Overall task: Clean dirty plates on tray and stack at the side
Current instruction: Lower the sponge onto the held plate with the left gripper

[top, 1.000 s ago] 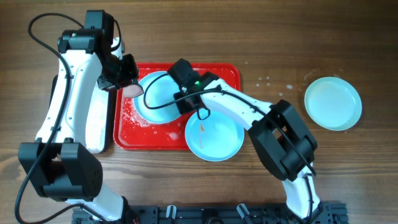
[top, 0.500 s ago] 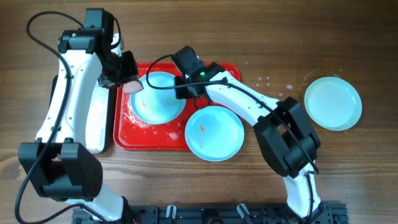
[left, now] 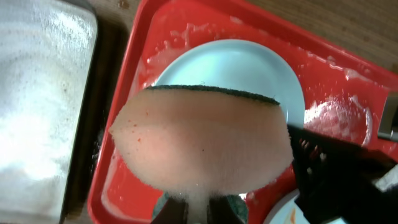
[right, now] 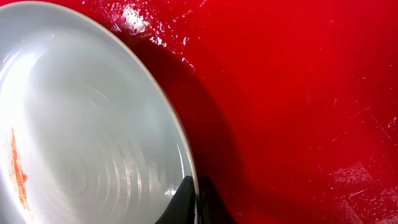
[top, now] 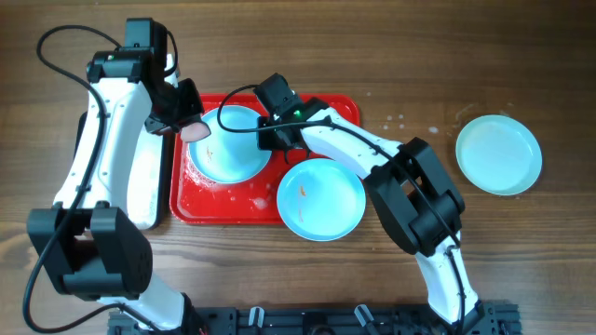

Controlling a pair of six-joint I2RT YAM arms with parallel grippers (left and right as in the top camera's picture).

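pale turquoise round glossy plate (top: 228, 154) is on the left half of the large red rectangular plastic tray (top: 214, 207), and the right gripper (top: 268, 138) is on its right rim. in the right wrist view the right gripper (right: 194, 198) has its fingers together, clamped on the thin rim of the plate (right: 87, 124). a dark shadow falls on the tray (right: 298, 93) beside that edge, so that side looks lifted. there is an orange streak (right: 18, 168) on the plate face. the left gripper (top: 189, 124) hovers at the plate's upper left edge, fingers clamped on a pinkish-orange sponge with dark green scouring layer (top: 197, 133). in the left wrist view the sponge (left: 199, 143) covers most of the plate (left: 236, 65) and hangs over it; cannot tell if they touch. the left gripper (left: 193, 213) fingertips are mostly hidden under the sponge. white soapy foam (left: 336, 115) is smeared on the tray (left: 348, 68) around the plate. a second turquoise plate (top: 321, 209) with a small orange smear (top: 303, 191) overlaps the tray's lower right corner, just beside the first plate. a third turquoise plate (top: 498, 154) lies well apart on the brown wooden table (top: 419, 56) at the right. a silvery metal tray with dark rim (left: 37, 93) sits just beside the red tray's left edge, under the left arm.
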